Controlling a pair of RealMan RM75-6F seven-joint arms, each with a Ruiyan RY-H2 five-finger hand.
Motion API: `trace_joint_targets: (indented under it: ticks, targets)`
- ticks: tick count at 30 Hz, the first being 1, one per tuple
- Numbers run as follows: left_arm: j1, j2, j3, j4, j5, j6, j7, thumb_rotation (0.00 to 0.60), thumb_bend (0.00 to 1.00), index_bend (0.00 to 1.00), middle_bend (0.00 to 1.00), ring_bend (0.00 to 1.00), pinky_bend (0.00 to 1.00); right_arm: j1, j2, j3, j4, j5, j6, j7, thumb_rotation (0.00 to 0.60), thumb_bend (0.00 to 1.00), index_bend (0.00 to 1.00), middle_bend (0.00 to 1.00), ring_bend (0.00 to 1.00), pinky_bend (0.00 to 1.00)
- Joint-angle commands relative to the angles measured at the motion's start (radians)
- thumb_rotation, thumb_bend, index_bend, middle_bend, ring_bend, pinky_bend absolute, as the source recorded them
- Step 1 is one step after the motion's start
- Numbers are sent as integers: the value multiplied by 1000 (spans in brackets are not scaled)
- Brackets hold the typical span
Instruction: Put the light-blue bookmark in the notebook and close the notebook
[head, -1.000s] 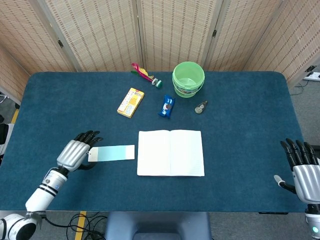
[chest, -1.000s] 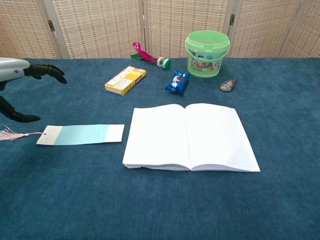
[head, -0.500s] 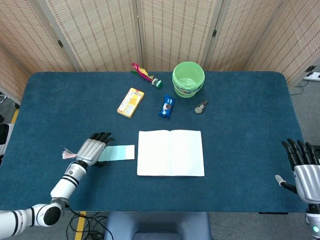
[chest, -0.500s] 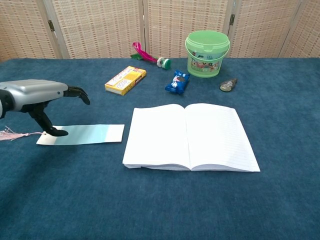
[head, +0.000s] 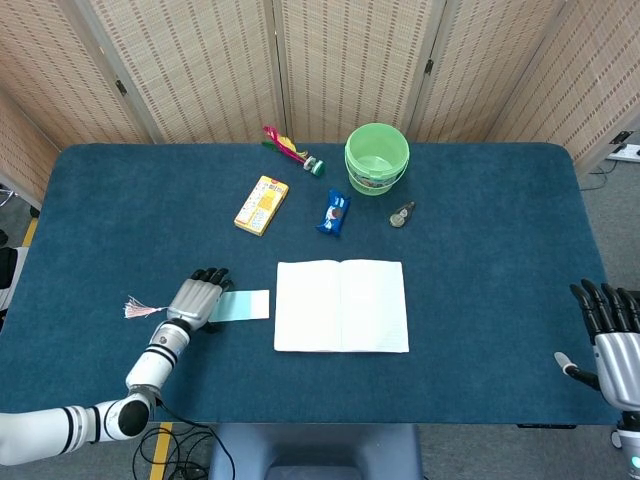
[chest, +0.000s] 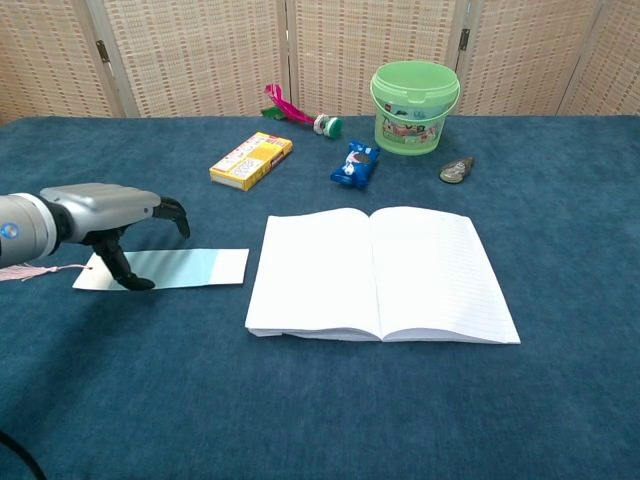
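Blue cloth covers the bench, where the open notebook lies flat. Just left of it lies the light-blue bookmark, its left end under the left hand. Its fingers arch apart over the strip, thumb tip apparently touching the near edge, gripping nothing. The right hand idles at the bench's right edge, fingers spread, empty.

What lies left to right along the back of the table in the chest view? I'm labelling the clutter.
Yellow rectangular box → pink feathered toy → blue snack packet → green plastic bucket → small grey metal object.
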Motion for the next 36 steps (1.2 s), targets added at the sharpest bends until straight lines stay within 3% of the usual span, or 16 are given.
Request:
trace_joint_targets:
  ticks: [1, 24, 36]
  targets:
    - [-12, -10, 6, 8, -31, 5, 9, 600, 269, 231, 86, 78, 138, -2, -1, 0, 4, 0, 3, 5, 600, 74, 0, 58, 7, 43]
    - [-47, -73, 32, 59, -84, 31, -4, 600, 269, 250, 87, 78, 138, -18, -3, 0, 29, 2, 18, 37, 600, 74, 0, 58, 7, 42]
    - [-35, -101, 37, 87, -33, 53, -43, 600, 269, 315, 87, 78, 138, -18, -5, 1, 32, 6, 13, 38, 600, 74, 0, 58, 7, 43]
